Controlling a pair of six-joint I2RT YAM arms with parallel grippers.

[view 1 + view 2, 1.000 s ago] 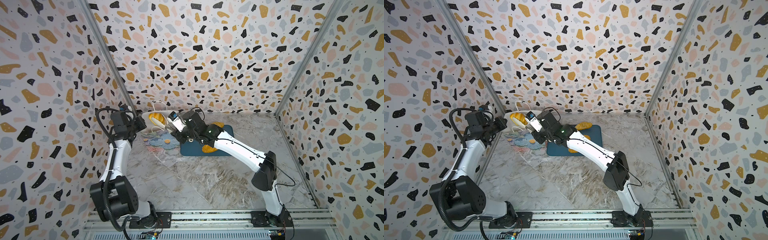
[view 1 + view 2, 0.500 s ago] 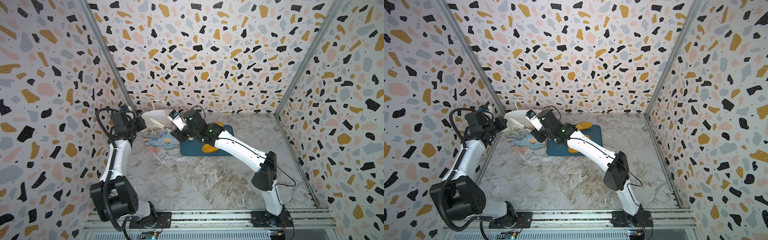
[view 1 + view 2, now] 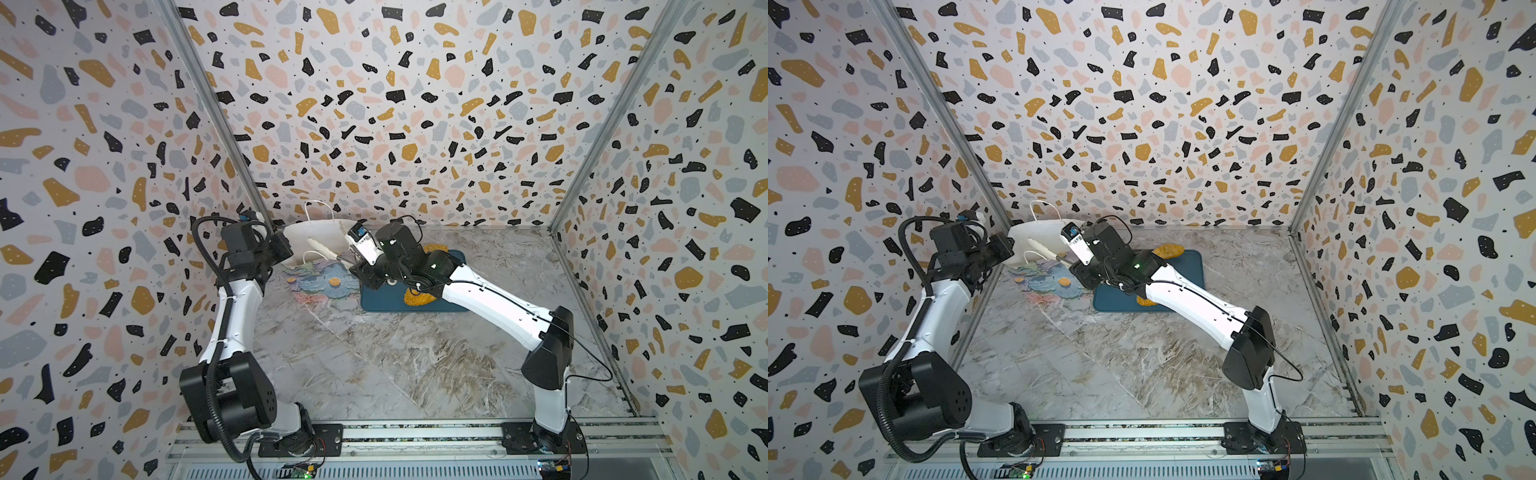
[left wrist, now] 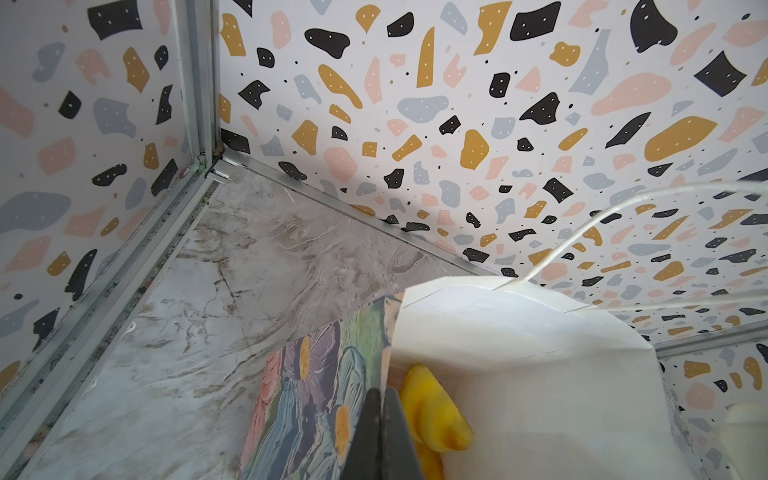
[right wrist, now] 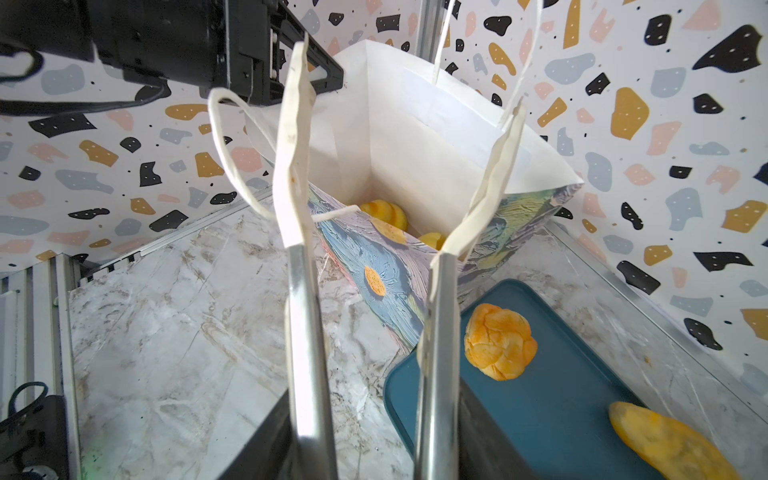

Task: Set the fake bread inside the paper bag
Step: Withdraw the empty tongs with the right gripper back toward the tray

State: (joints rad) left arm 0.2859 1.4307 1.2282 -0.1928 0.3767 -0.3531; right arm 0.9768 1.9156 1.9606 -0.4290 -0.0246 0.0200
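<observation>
The paper bag (image 3: pixel 320 232) (image 3: pixel 1038 235) stands at the back left, white inside and flowered outside. My left gripper (image 4: pixel 380 392) (image 3: pixel 286 249) is shut on the bag's side rim. My right gripper (image 5: pixel 407 83) (image 3: pixel 328 245) carries long white-tipped tongs over the bag's mouth, open with nothing between them. Pieces of fake bread (image 5: pixel 384 212) lie at the bottom of the bag (image 5: pixel 415 137), one showing yellow (image 4: pixel 436 411) in the left wrist view. A knotted roll (image 5: pixel 498 340) (image 3: pixel 419 297) and a seeded loaf (image 5: pixel 673 444) (image 3: pixel 434 248) lie on the tray.
The dark blue tray (image 3: pixel 386 295) (image 3: pixel 1187 270) (image 5: pixel 561 407) lies right of the bag, under my right arm. The bag stands close to the back-left corner post (image 4: pixel 199 83) and the patterned walls. Marble floor (image 3: pixel 395 365) stretches toward the front rail.
A second ago the tongs held a piece of bread at the bag's mouth. The tongs have since opened and the bread has dropped into the bag. The left gripper has kept its hold.
</observation>
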